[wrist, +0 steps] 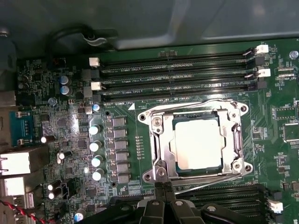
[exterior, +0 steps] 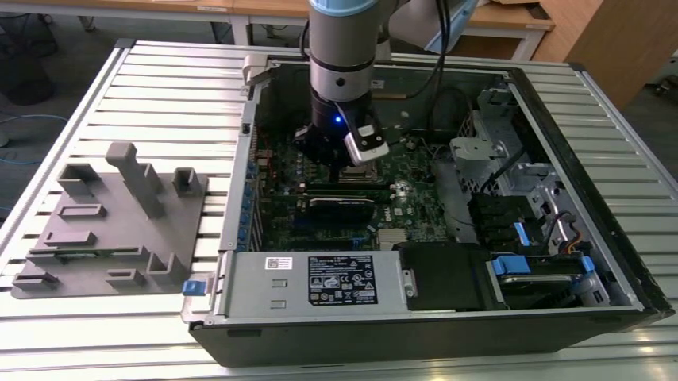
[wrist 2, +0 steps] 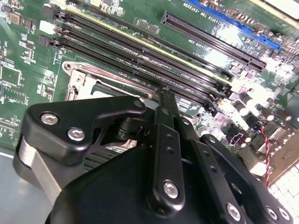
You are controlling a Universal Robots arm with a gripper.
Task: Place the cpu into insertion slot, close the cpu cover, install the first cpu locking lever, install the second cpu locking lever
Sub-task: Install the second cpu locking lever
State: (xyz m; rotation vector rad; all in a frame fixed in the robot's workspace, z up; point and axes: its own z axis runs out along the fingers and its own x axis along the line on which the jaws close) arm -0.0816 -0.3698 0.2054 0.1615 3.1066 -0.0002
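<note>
From my seat the exterior view is evenly lit from overhead, with soft glare along the ribs of the metal table [exterior: 159, 87]. The inside of the computer case [exterior: 593, 159] sits in shadow, so I read the board there poorly. A small blue light glows on the arm [exterior: 337, 121].

In the first wrist view the cpu [wrist: 196, 142] is washed nearly white by glare, and the cpu cover [wrist: 159, 140] shines too. The far case wall is dim and soft.

In the second wrist view the gripper [wrist 2: 164, 95] is close and sharp, and bright glare blows out the board [wrist 2: 236, 86] just beside the memory slots.
</note>
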